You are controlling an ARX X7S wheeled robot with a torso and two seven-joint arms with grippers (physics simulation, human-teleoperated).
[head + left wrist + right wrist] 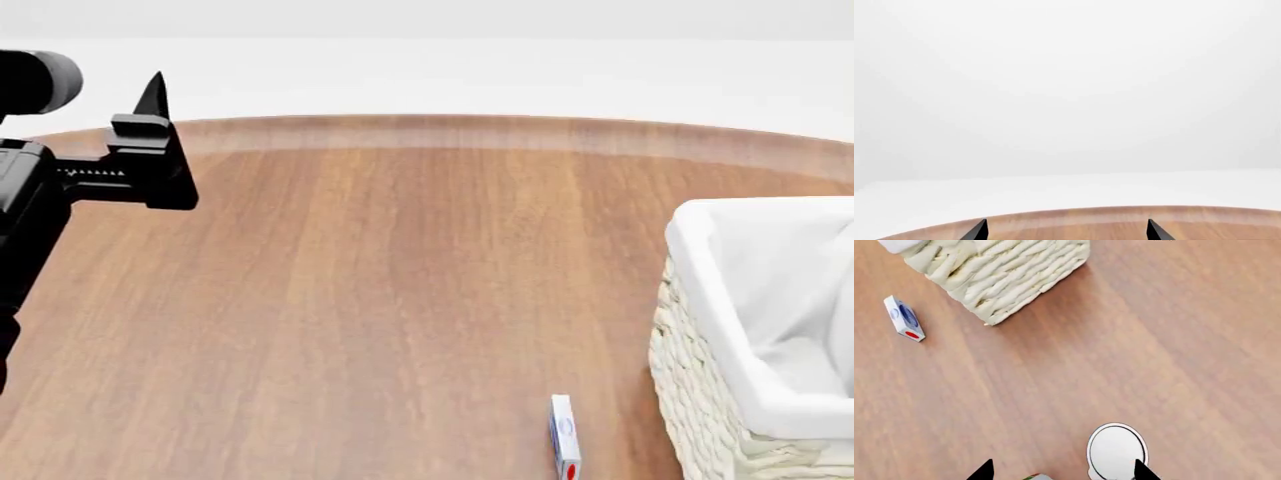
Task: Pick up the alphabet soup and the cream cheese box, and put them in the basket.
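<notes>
Tabletop layout, head view
Basket point(721, 300) at right edge of table point(374, 300); cream cheese box point(565, 436) just left of it, near front edge; left gripper point(150, 140) raised at far left.

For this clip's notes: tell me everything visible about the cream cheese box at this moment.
The small thin white cream cheese box is a flat carton, apparently cardboard, with a blue oval mark and a red dot on its broad face. In both views it seems to stand on a narrow edge on the brown wooden table. It sits close beside the pale woven wicker basket with a white cloth liner, apart from it, on the side toward the table's middle. Nothing but the table touches it; neither gripper is at it. Any print is too small to read.
</notes>
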